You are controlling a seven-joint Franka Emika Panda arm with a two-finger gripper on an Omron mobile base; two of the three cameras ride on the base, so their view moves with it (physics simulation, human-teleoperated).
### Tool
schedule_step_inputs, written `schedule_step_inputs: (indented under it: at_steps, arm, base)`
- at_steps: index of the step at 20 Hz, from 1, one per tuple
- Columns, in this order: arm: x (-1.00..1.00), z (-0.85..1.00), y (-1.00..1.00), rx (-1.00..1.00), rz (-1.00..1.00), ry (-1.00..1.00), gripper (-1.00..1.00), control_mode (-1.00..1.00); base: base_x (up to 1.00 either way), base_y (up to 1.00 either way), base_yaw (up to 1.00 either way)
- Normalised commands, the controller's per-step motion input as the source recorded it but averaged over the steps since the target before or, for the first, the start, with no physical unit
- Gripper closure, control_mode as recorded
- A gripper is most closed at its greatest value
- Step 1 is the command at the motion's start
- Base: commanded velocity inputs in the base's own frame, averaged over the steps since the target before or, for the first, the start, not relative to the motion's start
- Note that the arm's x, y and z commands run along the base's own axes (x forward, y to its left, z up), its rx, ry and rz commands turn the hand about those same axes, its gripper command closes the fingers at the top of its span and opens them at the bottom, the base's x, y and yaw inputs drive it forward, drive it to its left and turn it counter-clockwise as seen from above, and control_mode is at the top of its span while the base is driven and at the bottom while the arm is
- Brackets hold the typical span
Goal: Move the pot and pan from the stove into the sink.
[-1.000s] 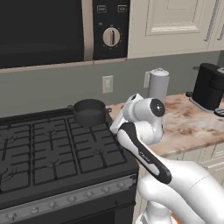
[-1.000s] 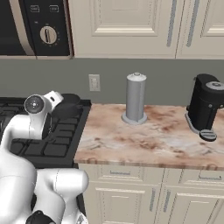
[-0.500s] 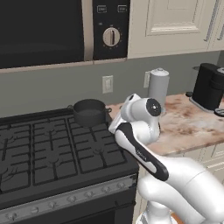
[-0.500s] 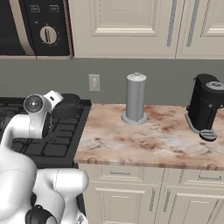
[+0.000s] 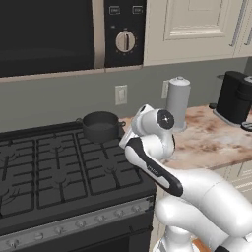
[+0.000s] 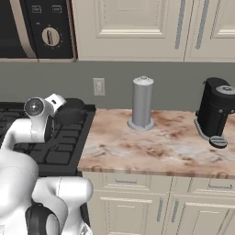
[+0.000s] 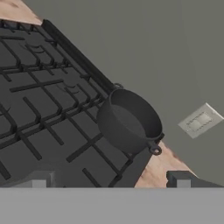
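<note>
While the tool (image 7: 109,179) stands wide open and empty, the pot (image 7: 129,120) sits straight ahead on the stove (image 7: 48,113).

Arm: white, folded, elbow raised, rising from 5 o'clock | Gripper (image 7: 109,178): jaws spread wide, empty, fingertips (image 7: 38,179) apart

Black stove (image 5: 59,172) with a grid of cast-iron grates; a small dark grey pot (image 5: 101,126) with two loop handles stands upright on the grate at the back right corner, close to the grey wall. Adjoining the stove's right edge, a mottled pink-brown stone surface (image 6: 151,147) carries a tall grey cylindrical canister (image 6: 142,103) on a round base near the wall and a black coffee machine (image 6: 215,111) toward its right end, well apart from the canister.
</note>
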Motion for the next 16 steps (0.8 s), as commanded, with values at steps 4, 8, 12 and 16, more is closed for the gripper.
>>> schedule_step_inputs:
  at_steps: [4,8,12,16]
  arm:
    - [0.0,0.0,0.0,-0.02,0.0,0.01,-1.0,-1.0]
    - [0.11,0.0,0.05,-0.03,-0.01,0.01,-1.0,-1.0]
    - [0.16,0.0,0.1,-0.06,-0.01,0.06,-1.0,-1.0]
    - [0.16,0.0,0.18,-0.11,0.0,0.15,-1.0,-1.0]
  base:
    - [0.0,0.0,0.0]
    - [0.0,0.0,0.0]
    - [0.0,0.0,0.0]
    - [0.0,0.0,0.0]
